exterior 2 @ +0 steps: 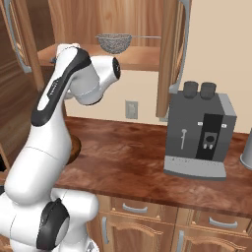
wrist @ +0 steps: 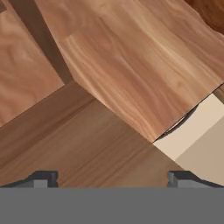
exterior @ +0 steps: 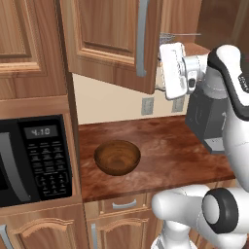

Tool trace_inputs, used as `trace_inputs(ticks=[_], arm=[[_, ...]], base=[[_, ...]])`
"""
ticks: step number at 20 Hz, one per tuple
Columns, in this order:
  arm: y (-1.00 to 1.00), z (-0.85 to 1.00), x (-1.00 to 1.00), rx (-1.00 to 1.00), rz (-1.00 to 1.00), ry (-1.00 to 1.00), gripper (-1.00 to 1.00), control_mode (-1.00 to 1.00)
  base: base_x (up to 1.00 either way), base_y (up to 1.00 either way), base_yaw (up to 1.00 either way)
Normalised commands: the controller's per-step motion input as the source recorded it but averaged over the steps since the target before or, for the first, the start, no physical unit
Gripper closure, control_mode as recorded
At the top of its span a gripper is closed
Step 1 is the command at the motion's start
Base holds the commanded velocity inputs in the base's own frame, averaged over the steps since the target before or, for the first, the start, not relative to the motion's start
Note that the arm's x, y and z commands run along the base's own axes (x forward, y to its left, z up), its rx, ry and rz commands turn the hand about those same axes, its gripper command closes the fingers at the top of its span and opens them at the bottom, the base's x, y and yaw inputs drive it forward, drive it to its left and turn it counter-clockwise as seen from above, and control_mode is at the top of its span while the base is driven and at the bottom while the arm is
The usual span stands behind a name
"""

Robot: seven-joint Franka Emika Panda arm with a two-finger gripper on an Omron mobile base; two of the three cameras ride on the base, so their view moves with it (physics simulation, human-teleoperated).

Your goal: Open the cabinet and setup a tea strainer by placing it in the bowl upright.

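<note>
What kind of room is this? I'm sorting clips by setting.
A rendered home kitchen, most likely: a built-in microwave beside a wooden counter, a coffee machine standing on that counter, and an opened wall cabinet with a tea strainer on its shelf.

Glossy white rounded arm [exterior 2: 49, 147] segments w/ black joint bands, grey end caps, small dark fingers [wrist: 41, 178].

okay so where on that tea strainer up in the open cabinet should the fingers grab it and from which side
Probably the rim of the tea strainer, coming from the cabinet's open front. It sits upright on the shelf, and its thin wire handle runs sideways toward the right door, a slimmer target. The gripper is open with nothing between its fingers.
</note>
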Motion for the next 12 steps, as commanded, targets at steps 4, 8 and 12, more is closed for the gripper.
trace_inputs(ticks=[4, 8, 12], arm=[[0.2, -0.04, 0.16, 0.03, 0.06, -0.1, -1.0, -1.0], [0.37, 0.0, 0.01, 0.02, 0.09, -0.05, -1.0, -1.0], [0.53, 0.0, 0.0, 0.0, 0.09, 0.0, -1.0, -1.0]], base=[[0.0, 0.0, 0.0], [0.0, 0.0, 0.0], [0.0, 0.0, 0.0]])
